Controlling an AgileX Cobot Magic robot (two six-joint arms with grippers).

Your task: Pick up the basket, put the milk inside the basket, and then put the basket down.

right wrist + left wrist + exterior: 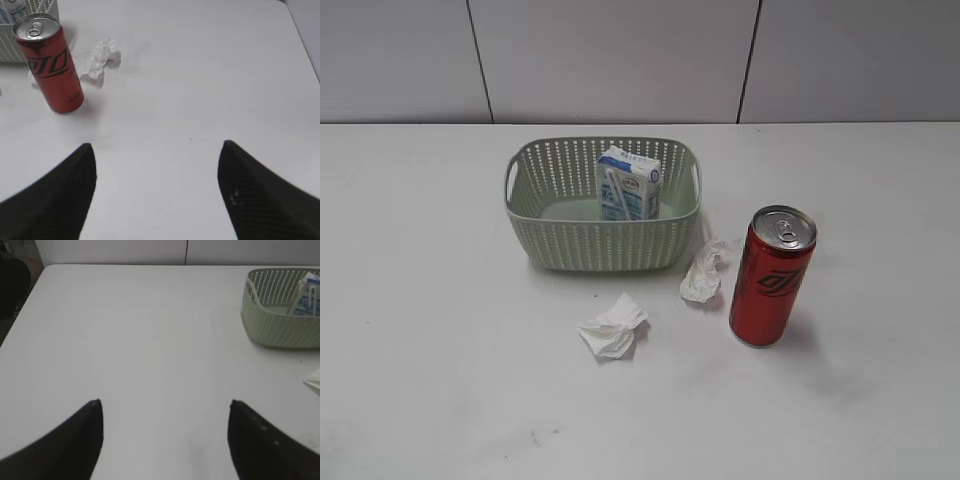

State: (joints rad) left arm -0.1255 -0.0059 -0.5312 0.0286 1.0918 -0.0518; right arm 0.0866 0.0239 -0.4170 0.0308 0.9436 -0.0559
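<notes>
Basket [603, 245] on table [440, 350], upper centre of ext. view; milk [628, 184] upright inside, toward back wall. Can [771, 276] lower right, w/ tissues [613, 327] to its left. Left gripper [165, 407] and right gripper [156, 150] both spread wide, holding nothing.

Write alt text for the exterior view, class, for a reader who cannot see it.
A milk carton stands inside a sage-green basket on a white table. A red can stands to its right, with two crumpled tissues to the can's left.
</notes>
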